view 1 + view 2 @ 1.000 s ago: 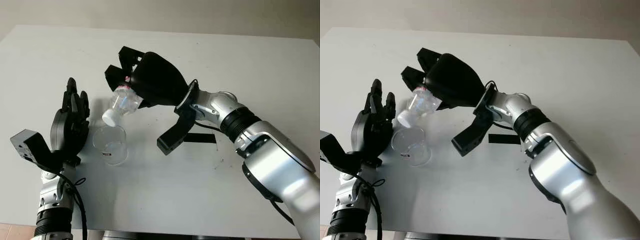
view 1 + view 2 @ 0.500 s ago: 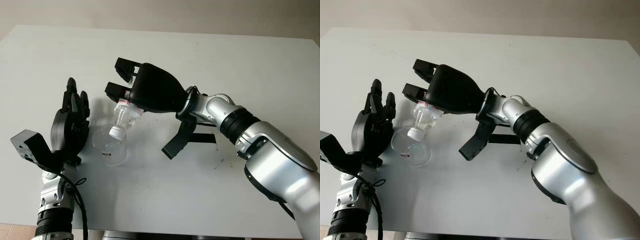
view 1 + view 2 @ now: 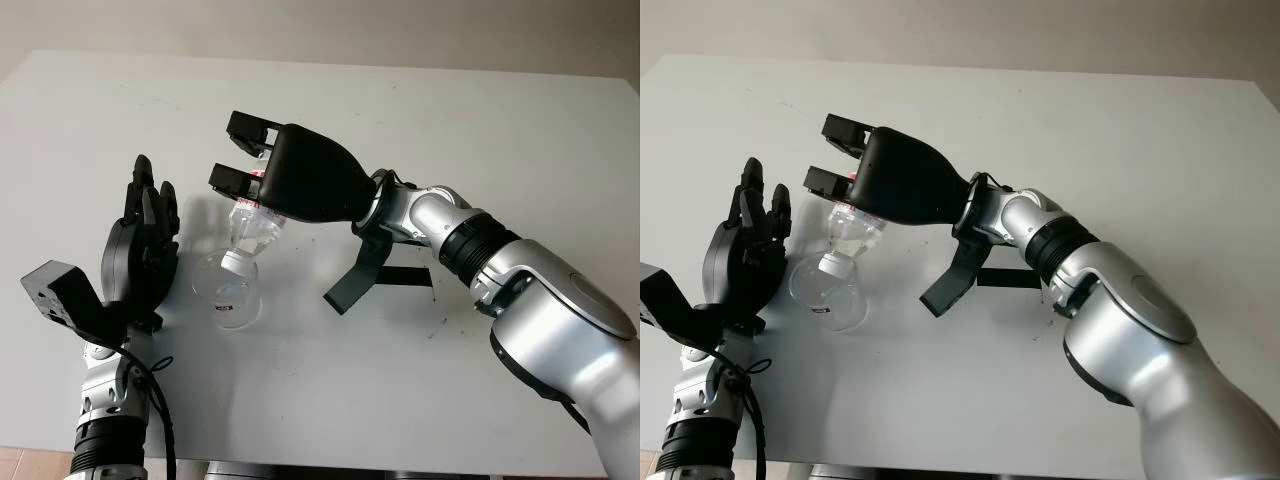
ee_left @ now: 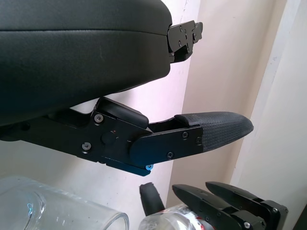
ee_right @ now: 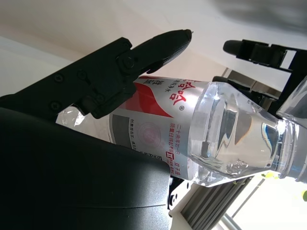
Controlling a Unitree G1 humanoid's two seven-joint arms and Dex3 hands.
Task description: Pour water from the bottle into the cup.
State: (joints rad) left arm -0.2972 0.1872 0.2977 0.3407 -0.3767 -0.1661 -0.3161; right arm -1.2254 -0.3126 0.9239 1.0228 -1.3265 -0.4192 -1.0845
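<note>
Right hand grips your bottle, tipped steeply neck-down with its long axis slanting down and left, the mouth just over the cup. Your cup stands on the table near left, and the left hand waits open just beside its left.

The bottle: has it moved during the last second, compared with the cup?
Yes. The bottle, gripped by the right hand, has tipped steeper; its capped neck swung down from beside the cup rim to over its mouth.
</note>
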